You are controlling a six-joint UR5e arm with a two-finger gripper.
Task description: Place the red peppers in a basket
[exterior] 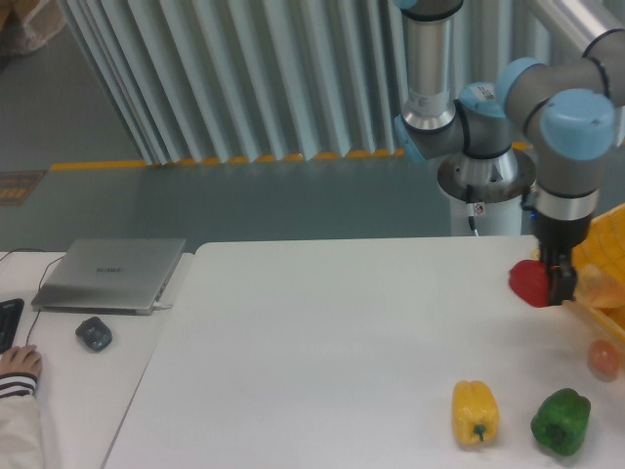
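Note:
A glossy red pepper (528, 282) hangs above the white table, held at its right side by my gripper (557, 284), which is shut on it. The pepper sits just left of the yellow-orange lattice basket (607, 244), whose near corner shows at the right edge of the view. The gripper's dark fingers (562, 283) overlap the basket's left rim in the picture; I cannot tell whether they touch it.
A yellow pepper (476, 412) and a green pepper (561, 421) lie near the table's front edge. A small orange-pink fruit (604, 359) lies by the basket. A laptop (111, 274), a mouse (94, 333) and a person's hand (18, 362) are at the left.

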